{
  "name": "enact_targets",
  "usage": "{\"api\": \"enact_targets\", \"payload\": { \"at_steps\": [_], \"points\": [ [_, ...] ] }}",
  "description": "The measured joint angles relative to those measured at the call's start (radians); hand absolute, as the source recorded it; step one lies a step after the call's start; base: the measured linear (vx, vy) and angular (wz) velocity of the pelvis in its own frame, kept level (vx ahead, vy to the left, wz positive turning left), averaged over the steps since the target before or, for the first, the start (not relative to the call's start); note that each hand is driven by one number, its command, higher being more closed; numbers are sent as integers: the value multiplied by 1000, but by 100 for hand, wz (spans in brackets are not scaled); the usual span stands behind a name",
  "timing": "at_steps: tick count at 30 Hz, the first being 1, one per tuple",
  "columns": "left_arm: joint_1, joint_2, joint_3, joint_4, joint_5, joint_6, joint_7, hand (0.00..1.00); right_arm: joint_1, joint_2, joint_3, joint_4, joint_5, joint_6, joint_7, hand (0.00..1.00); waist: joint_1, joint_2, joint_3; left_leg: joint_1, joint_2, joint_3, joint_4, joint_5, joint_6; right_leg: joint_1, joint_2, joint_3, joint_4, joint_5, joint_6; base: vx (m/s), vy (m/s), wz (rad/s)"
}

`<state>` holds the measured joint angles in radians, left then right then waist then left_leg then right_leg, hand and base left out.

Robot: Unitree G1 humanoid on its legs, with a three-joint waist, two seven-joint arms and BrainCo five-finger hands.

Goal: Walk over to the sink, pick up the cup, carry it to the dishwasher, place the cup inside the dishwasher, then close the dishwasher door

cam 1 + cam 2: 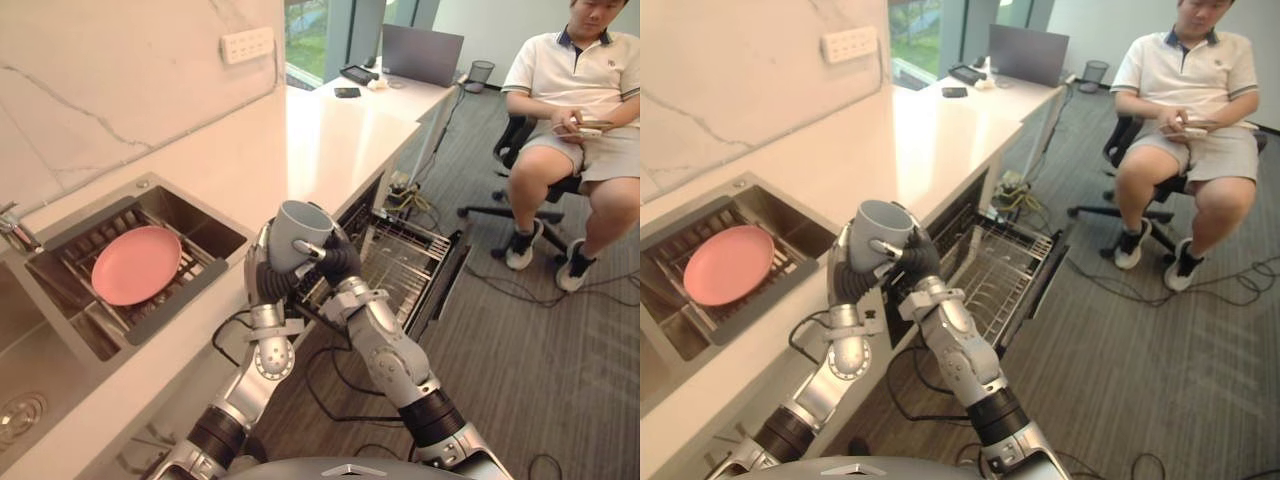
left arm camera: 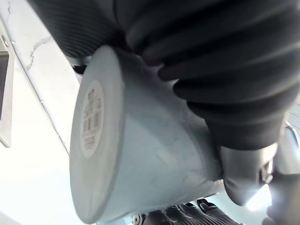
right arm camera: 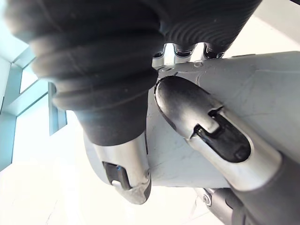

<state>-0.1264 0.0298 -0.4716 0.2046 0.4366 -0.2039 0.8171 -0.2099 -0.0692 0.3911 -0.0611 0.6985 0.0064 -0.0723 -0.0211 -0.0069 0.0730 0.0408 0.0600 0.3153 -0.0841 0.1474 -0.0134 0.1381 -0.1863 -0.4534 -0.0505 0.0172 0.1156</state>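
Cup (image 1: 298, 232), grey and mouth upward, is held at the counter's edge, above the open dishwasher (image 1: 408, 262) with its rack pulled out. Left hand (image 1: 266, 268) and right hand (image 1: 340, 262) both clamp curled fingers round its wall. A pink plate (image 1: 136, 264) lies in the sink (image 1: 205, 218).

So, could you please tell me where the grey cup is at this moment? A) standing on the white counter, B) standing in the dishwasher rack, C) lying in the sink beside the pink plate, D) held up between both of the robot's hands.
D: the cup is clasped between the left hand and the right hand, raised by the counter edge, with the pulled-out dishwasher rack just beyond it.
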Motion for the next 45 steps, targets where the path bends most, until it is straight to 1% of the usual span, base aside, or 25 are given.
{"api": "enact_targets", "payload": {
  "at_steps": [5,6,9,11,12,14,18,19,20,22,23,24,26,28,30,32,33,35,36,37,38,40,41,44,45],
  "points": [
    [0,2,0,-3,0,0,4,100,-16,-19,14,3,27,-3,1,100,3,-1,-1,-2,-1,-4,0,3,1,0,0,-2,-1,2,1,23,2,1],
    [0,2,0,-7,0,0,6,0,-22,-24,18,5,47,-3,1,100,3,-1,-1,-2,-1,-4,0,4,1,1,0,-3,-1,2,1,0,0,0],
    [0,21,-8,-34,4,-9,5,0,-41,-25,19,8,97,-19,0,100,3,-1,-1,-2,-1,-6,0,4,-1,1,0,-3,-1,2,0,0,0,0],
    [0,28,-13,-40,19,-26,2,0,-43,-22,20,8,131,-53,0,100,6,-1,-2,-2,-1,-7,0,1,-4,2,0,-4,0,3,0,0,0,0],
    [1,30,-13,-39,19,-26,-5,0,-44,-21,20,8,134,-65,0,100,6,-1,-2,-2,-1,-7,0,1,-4,2,0,-4,0,3,0,0,0,0],
    [5,31,-13,-38,19,-26,-19,0,-44,-20,20,8,139,-108,-2,100,8,0,-2,-2,-1,-8,-1,1,-4,2,0,-4,1,3,0,0,0,0],
    [24,33,-15,-34,17,-25,-25,0,-46,-16,18,3,139,-161,-8,100,6,3,-4,-3,-1,-8,-1,1,-4,1,0,-3,0,3,0,0,0,0],
    [33,35,-20,-32,13,-25,-26,0,-52,-15,11,-1,138,-181,-25,100,5,5,-5,-3,-1,-7,-1,1,-5,1,0,-2,0,3,0,0,0,0],
    [35,36,-22,-30,10,-24,-29,0,-52,-13,7,-3,137,-191,-32,100,5,5,-5,-3,0,-7,-1,1,-5,1,1,-2,0,3,0,0,0,0],
    [36,41,-25,-10,-5,-19,-32,0,-56,9,-12,-6,115,-235,-63,100,5,8,-7,-3,0,-7,-1,1,-5,1,1,-1,-1,3,0,0,0,0],
    [38,41,-26,-6,-6,-14,-31,0,-61,15,-14,-6,103,-248,-75,100,4,9,-8,-3,0,-7,-1,1,-5,1,1,-1,-1,4,-1,0,0,0],
    [40,41,-29,3,-16,-4,-30,0,-72,25,-24,-7,77,-270,-92,100,1,11,-8,-3,0,-6,-1,0,-5,1,1,0,-2,5,-1,0,0,0],
    [40,39,-33,5,-21,17,-22,0,-79,26,-56,-41,65,-297,-118,100,4,11,-9,-3,0,-6,-1,0,-5,1,1,1,-2,5,-1,0,0,0],
    [40,40,-29,5,-20,36,-3,0,-80,26,-93,-68,64,-331,-132,100,5,11,-9,-3,0,-6,0,0,-5,1,1,1,-2,5,0,0,0,0],
    [41,39,-29,5,-20,45,9,0,-80,25,-117,-80,64,-354,-147,100,4,11,-9,-3,0,-6,0,0,-5,1,1,1,-2,5,0,0,0,0],
    [41,39,-29,5,-20,48,9,0,-80,24,-150,-81,65,-391,-172,100,2,11,-9,-2,0,-5,0,0,-5,1,1,2,-1,5,0,0,0,0],
    [41,38,-28,5,-21,49,8,0,-80,23,-158,-81,65,-402,-182,100,2,11,-9,-2,0,-5,-1,0,-5,1,2,3,-1,5,0,0,0,0],
    [41,32,-19,5,-31,47,-5,0,-80,22,-197,-85,59,-442,-218,100,2,11,-9,-2,0,-4,-1,0,-5,1,2,4,-1,5,0,0,0,0],
    [41,29,-14,6,-45,45,-15,0,-80,22,-209,-90,58,-449,-230,100,2,11,-9,-2,0,-3,-1,0,-5,1,2,4,-1,5,0,0,0,0],
    [42,28,-8,10,-68,36,-35,0,-80,21,-235,-105,47,-464,-252,100,2,11,-9,-2,0,-3,-1,0,-5,1,2,6,-2,5,0,0,0,0],
    [42,29,-7,13,-84,26,-48,0,-80,22,-249,-122,41,-467,-267,100,2,11,-9,-2,0,-3,-1,0,-5,0,2,7,-2,5,1,0,0,0],
    [45,28,-12,27,-157,-7,-112,0,-81,18,-309,-191,1,-491,-309,100,3,11,-9,-2,0,0,-1,-1,-6,0,1,10,-3,6,2,0,0,0],
    [47,28,-13,30,-189,-19,-142,0,-82,17,-328,-207,-11,-493,-316,100,2,11,-9,-2,0,0,-1,-1,-6,0,1,10,-3,7,3,0,0,-4],
    [71,27,-45,35,-391,-77,-345,0,-88,-30,-421,-242,-82,-487,-336,100,-5,11,-9,1,-1,11,-1,-4,-7,-1,1,22,-4,9,8,16,5,-10],
    [83,27,-69,35,-524,-88,-478,0,-88,-58,-465,-243,-115,-461,-344,100,-8,12,-9,2,-1,16,-1,-5,-6,-3,1,27,-5,9,10,28,11,-8]
  ]
}}
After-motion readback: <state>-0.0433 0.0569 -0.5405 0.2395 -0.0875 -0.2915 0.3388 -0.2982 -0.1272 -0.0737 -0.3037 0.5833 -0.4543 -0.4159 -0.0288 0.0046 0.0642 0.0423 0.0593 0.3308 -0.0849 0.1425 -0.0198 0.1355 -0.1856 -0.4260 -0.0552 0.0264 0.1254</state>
